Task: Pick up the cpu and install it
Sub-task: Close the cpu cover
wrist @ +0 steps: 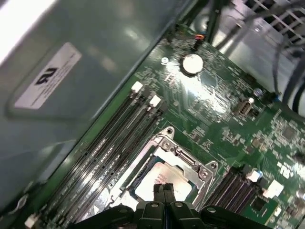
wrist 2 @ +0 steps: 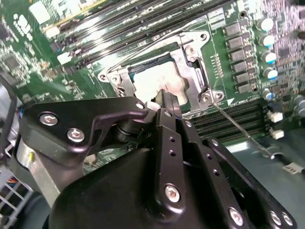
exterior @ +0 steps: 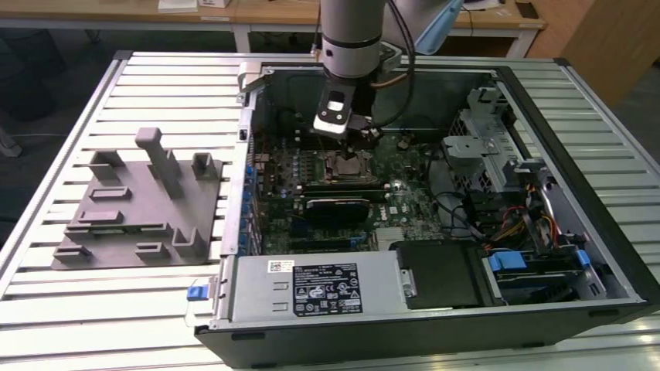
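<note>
A slatted metal table [exterior: 62,309] carries the work, and light wooden furniture [exterior: 258,11] stands past its far edge. An open computer case [exterior: 413,340] lies flat over the table's middle and toward the edge on the exterior view's right. A grey fixture [exterior: 134,209] with upright blocks sits near the edge on the exterior view's left.

A printed black label [exterior: 328,287] is on the metal box at the case's near wall, with a smaller sticker [exterior: 278,267] beside it. Another white sticker [wrist: 47,76] shows on the inner case wall in the first wrist view. Its print is too blurred to make out.

The green motherboard [wrist: 224,95] fills the case floor, with a round coin battery [wrist: 192,63] on it. The socket frame [wrist: 190,162] is open, and the cpu [wrist: 167,176] lies inside it, silvery top up. The tool [wrist: 162,188] hangs over the cpu with its fingers pressed narrowly together, nothing between them. Whether the tips touch the chip cannot be told.
</note>
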### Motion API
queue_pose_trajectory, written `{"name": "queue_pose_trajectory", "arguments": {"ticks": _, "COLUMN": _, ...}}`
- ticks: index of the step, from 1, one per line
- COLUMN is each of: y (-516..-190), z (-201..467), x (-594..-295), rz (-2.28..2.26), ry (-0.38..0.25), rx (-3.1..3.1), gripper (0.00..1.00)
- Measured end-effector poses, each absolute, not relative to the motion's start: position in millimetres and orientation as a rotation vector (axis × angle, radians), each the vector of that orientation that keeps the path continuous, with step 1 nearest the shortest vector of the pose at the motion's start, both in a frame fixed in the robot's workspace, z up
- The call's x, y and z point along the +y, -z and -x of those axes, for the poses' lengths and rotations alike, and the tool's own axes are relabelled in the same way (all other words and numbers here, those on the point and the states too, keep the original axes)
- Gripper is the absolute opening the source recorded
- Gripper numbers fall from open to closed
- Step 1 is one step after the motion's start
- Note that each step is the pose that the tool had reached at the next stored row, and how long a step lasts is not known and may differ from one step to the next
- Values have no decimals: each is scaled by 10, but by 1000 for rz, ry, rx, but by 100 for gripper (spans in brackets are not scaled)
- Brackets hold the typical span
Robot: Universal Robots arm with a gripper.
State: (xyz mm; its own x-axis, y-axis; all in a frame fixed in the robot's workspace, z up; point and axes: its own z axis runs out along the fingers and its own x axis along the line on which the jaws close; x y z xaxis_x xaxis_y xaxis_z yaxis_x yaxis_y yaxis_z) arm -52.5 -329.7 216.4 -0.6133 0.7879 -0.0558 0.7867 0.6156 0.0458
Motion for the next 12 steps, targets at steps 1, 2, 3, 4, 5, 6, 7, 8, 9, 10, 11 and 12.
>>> {"name": "queue_pose_trajectory", "arguments": {"ticks": 1, "y": -2164, "z": 525, "x": -3296, "rz": -1322, "ry": -26, "rx": 2772, "gripper": 11}}
{"name": "queue_pose_trajectory", "arguments": {"ticks": 2, "y": -2164, "z": 526, "x": -3296, "rz": -1297, "ry": -26, "rx": 2784, "gripper": 11}}
{"name": "queue_pose_trajectory", "arguments": {"ticks": 3, "y": -2164, "z": 525, "x": -3296, "rz": -1270, "ry": -27, "rx": 2796, "gripper": 11}}
{"name": "queue_pose_trajectory", "arguments": {"ticks": 4, "y": -2163, "z": 525, "x": -3296, "rz": -1244, "ry": -27, "rx": 2807, "gripper": 11}}
{"name": "queue_pose_trajectory", "arguments": {"ticks": 5, "y": -2163, "z": 525, "x": -3296, "rz": -1221, "ry": -27, "rx": 2818, "gripper": 11}}
{"name": "queue_pose_trajectory", "arguments": {"ticks": 6, "y": -2163, "z": 526, "x": -3296, "rz": -1174, "ry": -27, "rx": 2837, "gripper": 11}}
{"name": "queue_pose_trajectory", "arguments": {"ticks": 7, "y": -2163, "z": 526, "x": -3297, "rz": -1149, "ry": -28, "rx": 2848, "gripper": 11}}
{"name": "queue_pose_trajectory", "arguments": {"ticks": 8, "y": -2163, "z": 526, "x": -3296, "rz": -1123, "ry": -28, "rx": 2858, "gripper": 11}}
{"name": "queue_pose_trajectory", "arguments": {"ticks": 9, "y": -2163, "z": 526, "x": -3296, "rz": -1097, "ry": -28, "rx": 2868, "gripper": 11}}
{"name": "queue_pose_trajectory", "arguments": {"ticks": 10, "y": -2163, "z": 526, "x": -3296, "rz": -1071, "ry": -28, "rx": 2878, "gripper": 11}}
{"name": "queue_pose_trajectory", "arguments": {"ticks": 11, "y": -2163, "z": 526, "x": -3296, "rz": -1045, "ry": -28, "rx": 2887, "gripper": 11}}
{"name": "queue_pose_trajectory", "arguments": {"ticks": 12, "y": -2162, "z": 526, "x": -3296, "rz": -1019, "ry": -28, "rx": 2896, "gripper": 11}}
